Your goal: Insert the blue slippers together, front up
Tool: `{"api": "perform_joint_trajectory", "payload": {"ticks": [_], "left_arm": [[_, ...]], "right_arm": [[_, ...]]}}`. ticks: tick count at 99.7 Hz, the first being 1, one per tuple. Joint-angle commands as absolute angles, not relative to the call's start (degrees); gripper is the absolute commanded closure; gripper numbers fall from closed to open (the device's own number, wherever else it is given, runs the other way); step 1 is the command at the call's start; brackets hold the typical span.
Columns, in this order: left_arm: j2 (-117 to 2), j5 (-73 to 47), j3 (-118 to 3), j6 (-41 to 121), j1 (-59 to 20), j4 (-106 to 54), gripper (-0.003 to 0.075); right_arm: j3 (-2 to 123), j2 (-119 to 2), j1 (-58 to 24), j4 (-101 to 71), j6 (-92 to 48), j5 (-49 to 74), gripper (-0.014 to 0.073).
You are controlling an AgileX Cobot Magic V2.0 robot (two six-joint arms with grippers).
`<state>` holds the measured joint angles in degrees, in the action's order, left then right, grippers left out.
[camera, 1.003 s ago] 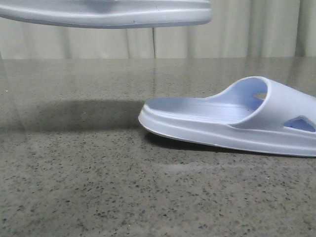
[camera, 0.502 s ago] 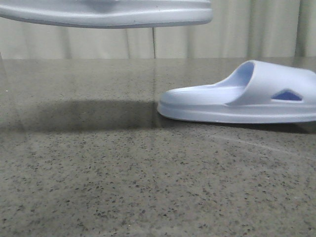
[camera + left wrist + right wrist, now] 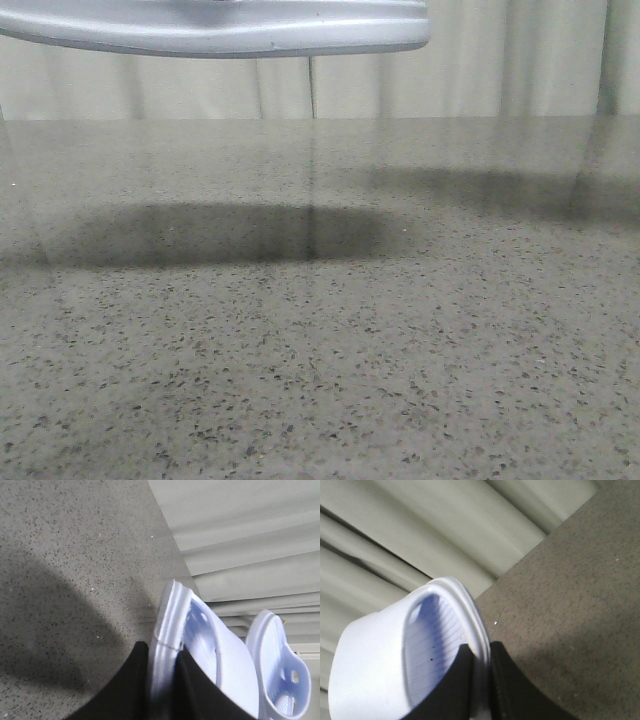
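Observation:
One pale blue slipper (image 3: 220, 30) hangs high at the top left of the front view, sole side down, well above the table. In the left wrist view my left gripper (image 3: 162, 650) is shut on the sole edge of this slipper (image 3: 220, 655). The second slipper (image 3: 272, 660) shows just beyond it, also in the air. In the right wrist view my right gripper (image 3: 480, 647) is shut on the rim of that second slipper (image 3: 380, 670), whose ribbed footbed faces the camera. Neither gripper shows in the front view.
The speckled grey stone table (image 3: 320, 350) fills the front view, with two slipper shadows on it. A pale pleated curtain (image 3: 500, 60) hangs behind the table's far edge.
The slipper that lay on the table at the right tilted, slid right and rose out of the front view. Only its shadow is left. The slipper at the top left has not moved.

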<state>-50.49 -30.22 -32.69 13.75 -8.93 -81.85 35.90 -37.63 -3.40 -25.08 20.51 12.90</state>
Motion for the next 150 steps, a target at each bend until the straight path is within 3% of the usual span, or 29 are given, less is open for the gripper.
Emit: {"api": "perform_joint_trajectory", "payload": {"ticks": [1,24,54,150], "left_arm": [[-49.81,-30.48,-34.27,13.79,-9.43,-83.66,0.0694],[-49.81,-32.8,-34.27,13.79,-9.43,-82.59,0.0694],[-49.81,-36.2,-34.27,13.79,-9.43,-82.97,0.0694],[-49.81,-51.23,-34.27,20.01,-9.43,-96.69,0.0694]], "right_arm": [[41.38,-36.68,-3.34,-25.31,20.03,16.89,0.0701],[50.2,-36.61,-3.34,-25.31,17.69,33.03,0.0701],[51.6,-36.74,-3.34,-25.31,15.51,41.42,0.0701],[45.29,-36.74,-3.34,-44.02,10.08,41.06,0.0701]]}}
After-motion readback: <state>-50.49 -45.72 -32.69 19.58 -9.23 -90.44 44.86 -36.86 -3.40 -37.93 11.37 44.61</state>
